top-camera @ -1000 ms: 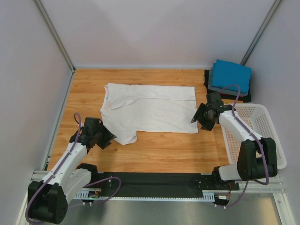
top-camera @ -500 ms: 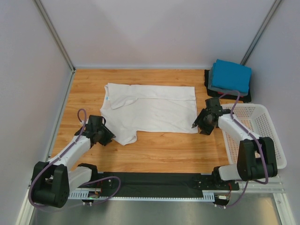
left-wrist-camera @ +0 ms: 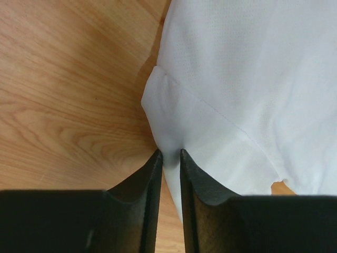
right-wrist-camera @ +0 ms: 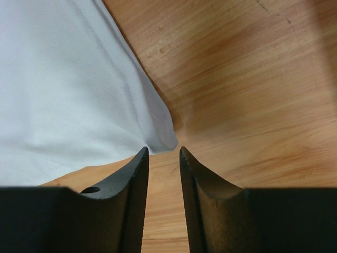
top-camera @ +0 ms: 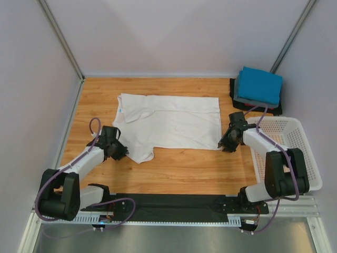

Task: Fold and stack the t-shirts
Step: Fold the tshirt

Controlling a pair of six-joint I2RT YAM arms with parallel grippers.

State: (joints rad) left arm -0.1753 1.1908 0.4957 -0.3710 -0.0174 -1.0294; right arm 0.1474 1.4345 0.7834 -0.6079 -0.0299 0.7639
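1. Pale walls close in a wooden surface (top-camera: 184,171). The white t-shirt (top-camera: 174,124) lies spread flat across its middle, collar to the left and hem to the right (its far edge looks turned over in a long band).
2. At the far right corner sits a stack of folded tees (top-camera: 258,87), bright blue on top with grey and black edges beneath, just behind the white basket (top-camera: 279,119).
3. At the near-left sleeve, the left gripper (left-wrist-camera: 169,153) has its fingers (left-wrist-camera: 147,184) almost together, with the sleeve's outer edge between them, not yet pinched.
4. The right gripper (right-wrist-camera: 164,149) sits at the near-right hem corner. Its fingers are slightly parted over bare wood, and the corner lies just ahead of the tips, so nothing is held.
5. The step in hand looks like taking hold of the near edge for a fold. Next, the right fingers probably need to slide onto that corner and close. Both arms would then lift together and carry the edge over evenly.
6. The cloth is thin and finely knit, smooth with a stitched hem (likely limp, so it will sag between the two holds).
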